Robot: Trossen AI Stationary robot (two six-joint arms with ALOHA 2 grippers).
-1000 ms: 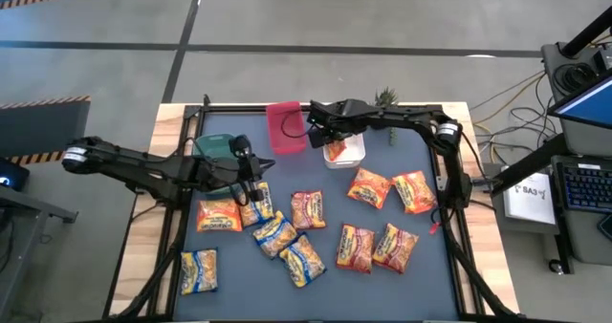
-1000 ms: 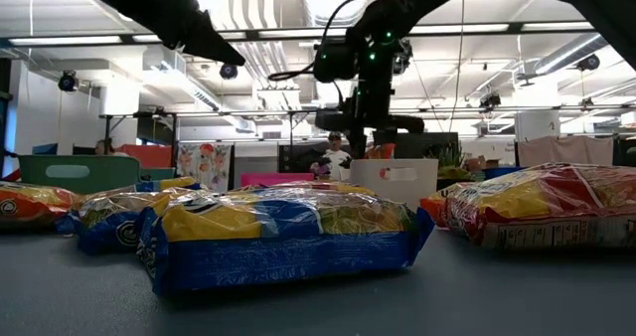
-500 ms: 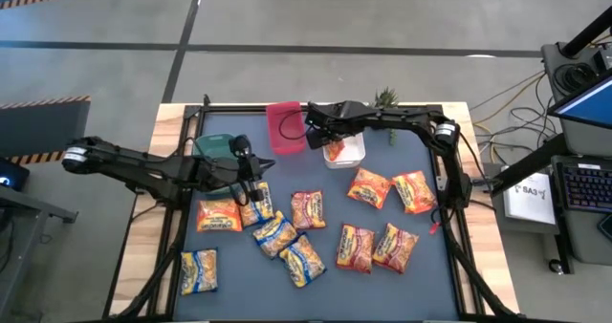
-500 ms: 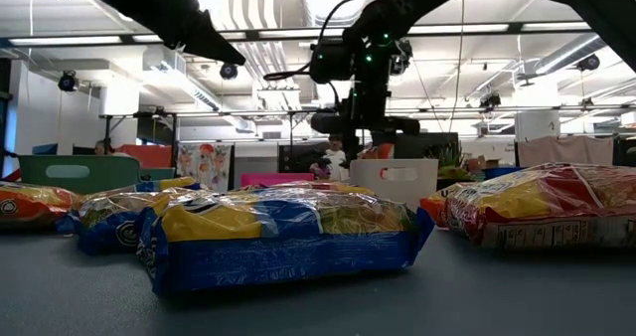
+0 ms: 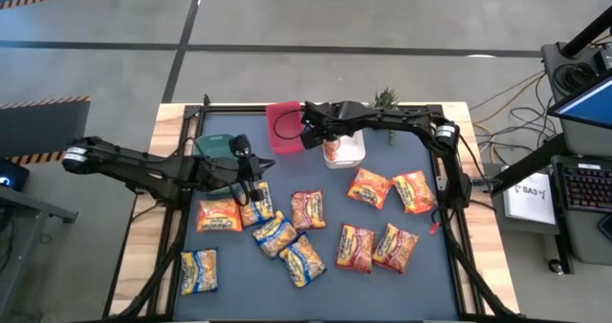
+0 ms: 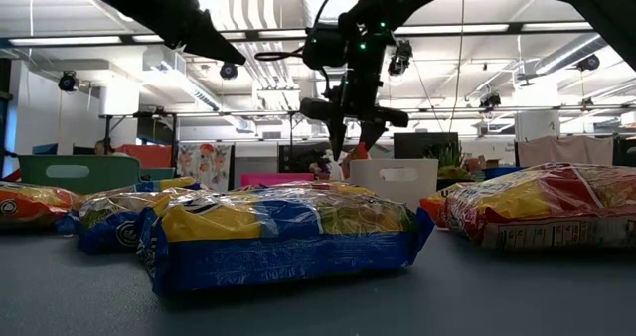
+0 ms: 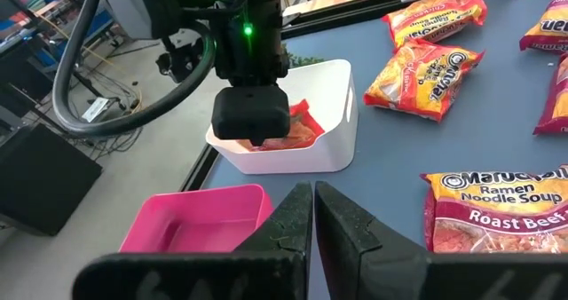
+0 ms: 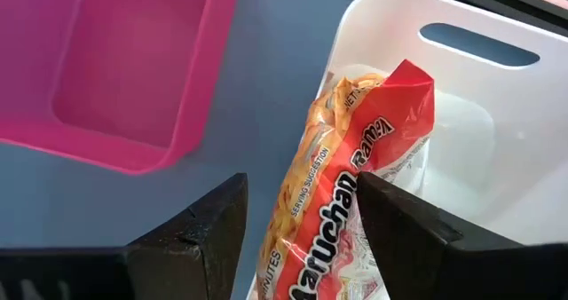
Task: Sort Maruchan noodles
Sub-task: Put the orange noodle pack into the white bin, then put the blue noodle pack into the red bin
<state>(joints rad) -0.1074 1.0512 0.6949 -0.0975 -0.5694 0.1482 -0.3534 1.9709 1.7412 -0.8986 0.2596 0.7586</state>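
Overhead, the right gripper [image 5: 320, 139] hung above the white bin [image 5: 354, 157], near the pink bin [image 5: 285, 127]; the left gripper [image 5: 251, 175] waited, pressed together, over the loose packets [image 5: 304, 209]. Through the right wrist camera, spread fingers [image 8: 193, 238] flanked the red-orange packet [image 8: 351, 193], which lay tilted inside the white bin, along its side wall. Lifting straight up should avoid snagging it.

Around the wooden-edged table [image 5: 167, 266] lies grey concrete floor [image 5: 382, 17], with striped hazard tape [image 5: 43, 103] beyond its left side.
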